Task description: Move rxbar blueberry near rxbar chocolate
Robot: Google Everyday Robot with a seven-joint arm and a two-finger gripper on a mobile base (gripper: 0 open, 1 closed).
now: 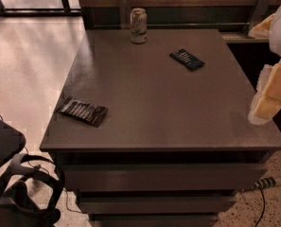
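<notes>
**A:** Where is your claw?

**B:** My claw hangs at the right edge of the frame, level with the right side of the tabletop. It is open. Neither bar is in it, since both lie flat on the tabletop.

**A:** And the blueberry bar?

**B:** The blueberry bar lies in the upper right part of the tabletop, up and to the left of my claw and well apart from it. Its long axis runs from upper left to lower right in the frame. I judge I should turn my claw to close across its narrow width.

**A:** Where does it have to go?

**B:** The chocolate bar sits at the lower left of the tabletop, close to the left rim and far from the blueberry bar. So I reach up-left first, then carry the bar a long way down-left across the bare middle.

**A:** Anything in the way?

**B:** Only a can at the top centre, near the back rim. It stands to the upper left of the blueberry bar and, as I judge it, off my path.
</notes>
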